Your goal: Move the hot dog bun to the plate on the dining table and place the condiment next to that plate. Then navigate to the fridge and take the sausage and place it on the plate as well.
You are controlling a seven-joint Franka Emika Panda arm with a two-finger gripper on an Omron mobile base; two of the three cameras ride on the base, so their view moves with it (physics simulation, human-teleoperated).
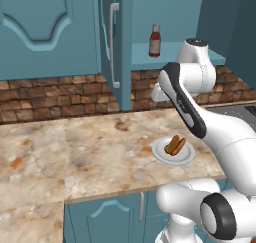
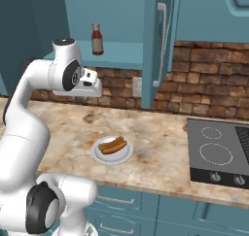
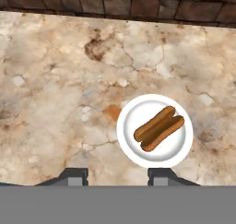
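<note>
Orange-brown hot dog bun (image 3: 159, 128) on white plate (image 3: 177, 151), below empty end effector (image 3: 117, 176), fingers seemingly parted.

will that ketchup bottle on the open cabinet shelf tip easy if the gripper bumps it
Probably yes: the condiment is tall and slim on a narrow base, standing upright on the shelf. A high nudge would likely topple it. Its smooth rounded body may also slip or roll once down, so a low grip seems safer.

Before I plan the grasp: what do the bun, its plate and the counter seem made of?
Hot dog bun: soft baked bread by its look, matte orange-brown, split into two lobes. White plate: likely glazed ceramic, plain, smooth and even. Counter: polished stone, probably marble, beige with brown veins and blotches.
</note>
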